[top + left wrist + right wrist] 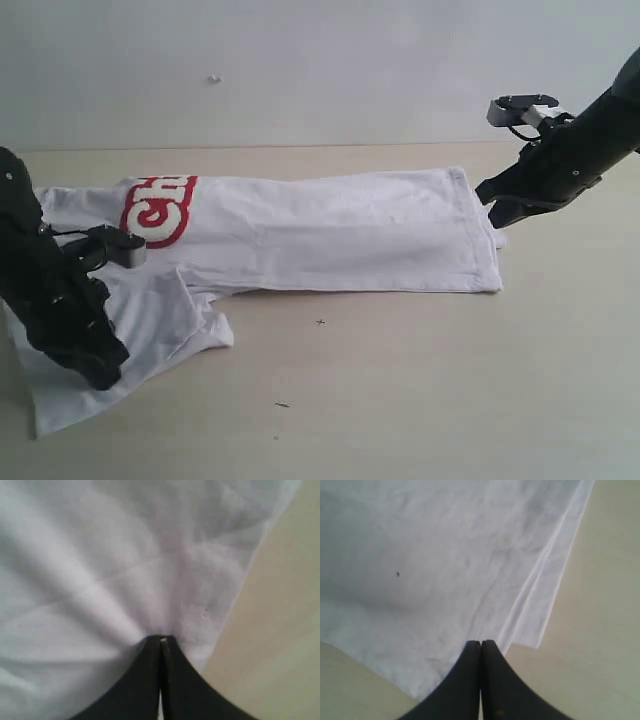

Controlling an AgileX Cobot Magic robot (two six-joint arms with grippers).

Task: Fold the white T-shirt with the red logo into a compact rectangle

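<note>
The white T-shirt point(330, 235) lies flat along the beige table, its right part doubled into a narrow band. A loose sleeve and shoulder point(165, 320) spread toward the front left. Only the start of the red logo point(158, 210) shows near the left end. My left gripper point(100, 375) is shut on the shirt's front-left part, and the fabric point(125, 580) puckers toward its tips point(161, 639). My right gripper point(497, 215) is shut at the layered hem point(540, 580). Its tips point(481, 642) rest over the edge, and the cloth there lies flat.
Bare beige tabletop point(420, 380) runs in front of and to the right of the shirt, with a few small dark specks point(282, 405). A pale wall point(320, 70) stands behind the table.
</note>
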